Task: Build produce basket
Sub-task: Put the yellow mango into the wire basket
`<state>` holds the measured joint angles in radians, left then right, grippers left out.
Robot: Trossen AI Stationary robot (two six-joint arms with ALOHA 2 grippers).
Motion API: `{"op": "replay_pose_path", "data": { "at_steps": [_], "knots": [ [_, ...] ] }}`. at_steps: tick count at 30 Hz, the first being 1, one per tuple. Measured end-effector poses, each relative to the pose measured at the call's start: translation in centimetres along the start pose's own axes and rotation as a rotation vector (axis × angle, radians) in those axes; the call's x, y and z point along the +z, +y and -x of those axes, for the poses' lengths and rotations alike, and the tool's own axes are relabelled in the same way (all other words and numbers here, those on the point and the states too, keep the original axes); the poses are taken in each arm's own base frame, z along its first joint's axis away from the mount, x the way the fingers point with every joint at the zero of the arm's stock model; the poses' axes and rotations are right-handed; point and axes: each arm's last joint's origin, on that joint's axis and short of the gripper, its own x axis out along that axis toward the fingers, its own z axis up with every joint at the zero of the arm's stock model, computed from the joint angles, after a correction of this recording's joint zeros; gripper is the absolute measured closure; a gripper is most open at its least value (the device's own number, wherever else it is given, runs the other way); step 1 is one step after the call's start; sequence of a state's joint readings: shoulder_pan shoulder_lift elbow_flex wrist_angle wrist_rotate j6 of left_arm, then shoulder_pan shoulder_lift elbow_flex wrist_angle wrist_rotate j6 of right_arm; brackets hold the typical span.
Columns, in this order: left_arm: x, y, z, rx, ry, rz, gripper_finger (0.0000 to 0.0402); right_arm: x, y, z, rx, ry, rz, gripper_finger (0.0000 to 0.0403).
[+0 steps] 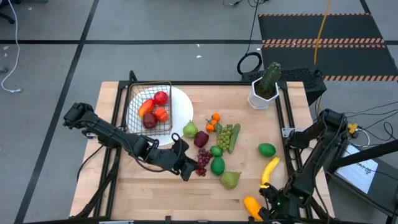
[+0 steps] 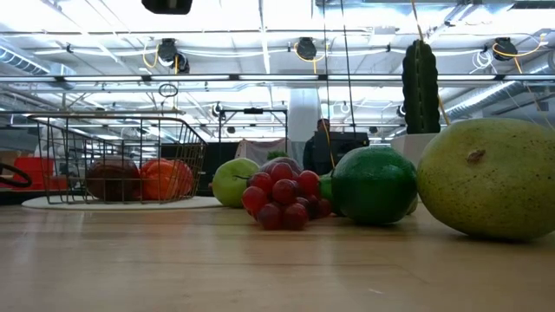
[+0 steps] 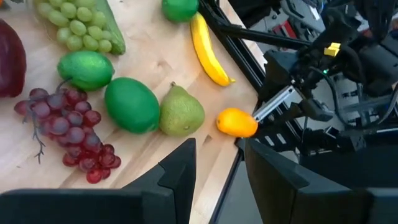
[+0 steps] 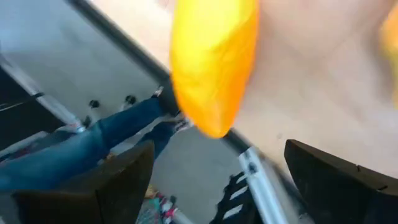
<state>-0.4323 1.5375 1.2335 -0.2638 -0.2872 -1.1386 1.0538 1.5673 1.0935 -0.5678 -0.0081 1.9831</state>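
the wire basket (image 1: 149,107) sits on a white plate (image 1: 183,106) near the bench's far left corner, holding red and orange produce (image 1: 154,109). the left gripper (image 1: 188,171), fingers partly apart and empty, hovers beside red grapes (image 1: 203,160). the right gripper (image 1: 266,202), spread wide, is at the near right edge by an orange fruit (image 1: 252,205). a potted cactus (image 1: 266,84) stands at the far right.
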Motion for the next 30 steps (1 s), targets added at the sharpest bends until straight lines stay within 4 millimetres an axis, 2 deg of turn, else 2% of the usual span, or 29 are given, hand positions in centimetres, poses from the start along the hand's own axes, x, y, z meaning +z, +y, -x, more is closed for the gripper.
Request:
{"op": "replay_pose_path", "data": {
  "at_steps": [4,12,23,30],
  "knots": [
    [0.2,0.0,0.0,0.001,-0.007,0.013,0.0266,0.5,-0.1,-0.2,0.040,-0.135,0.061,0.0051],
    [0.4,-0.2,0.0,-0.026,-0.029,0.039,0.0266,1.4,-1.1,-1.1,-0.008,-0.156,0.122,0.0051],
    [0.4,-0.2,0.0,-0.019,-0.027,0.029,0.0266,1.4,-1.1,-2.1,0.103,-0.120,0.132,0.0051],
    [0.3,-0.2,0.0,-0.017,-0.028,-0.006,0.0266,1.9,-1.6,-2.6,0.052,-0.222,0.204,0.0051]
  ]
}}
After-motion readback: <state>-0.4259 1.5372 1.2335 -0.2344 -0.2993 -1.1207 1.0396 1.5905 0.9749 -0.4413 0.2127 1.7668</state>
